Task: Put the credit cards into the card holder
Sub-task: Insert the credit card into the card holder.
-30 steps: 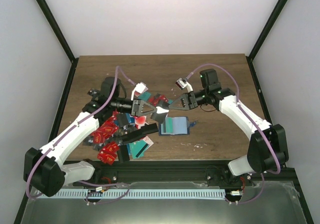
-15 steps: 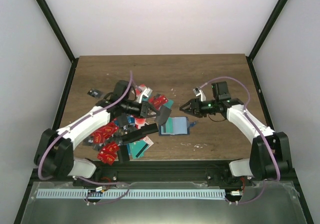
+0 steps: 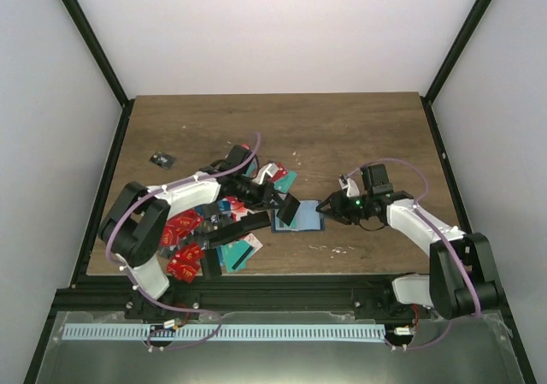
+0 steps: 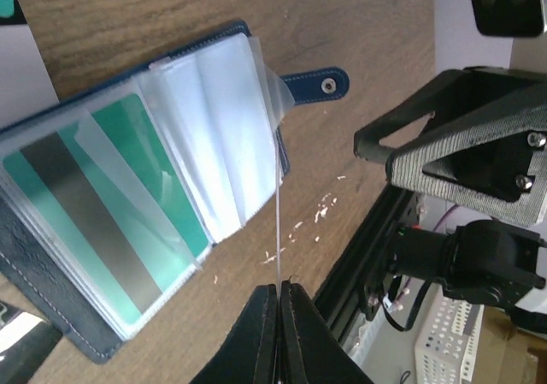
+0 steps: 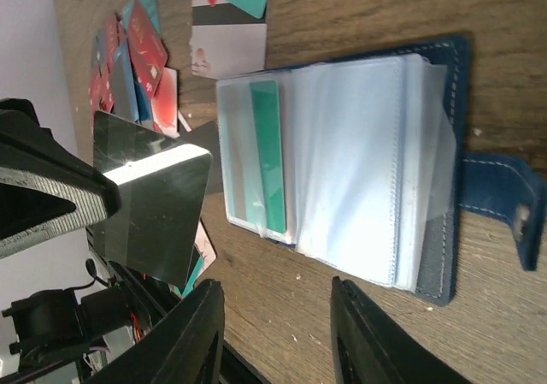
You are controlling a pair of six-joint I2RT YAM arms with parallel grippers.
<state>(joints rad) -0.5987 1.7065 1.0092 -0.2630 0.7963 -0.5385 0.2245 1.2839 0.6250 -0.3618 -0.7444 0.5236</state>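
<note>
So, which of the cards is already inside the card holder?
The teal card with the dark stripe, tucked under a clear sleeve of the open card holder; the other cards are outside it.

The card holder (image 3: 300,218) is hemmed in: the left gripper (image 3: 279,203), clamping a black card (image 3: 290,209), crowds its left edge, the right gripper (image 3: 325,206) its right; loose credit cards (image 3: 190,230) litter the near-left, while the table (image 3: 342,127) offers bare wood beyond
</note>
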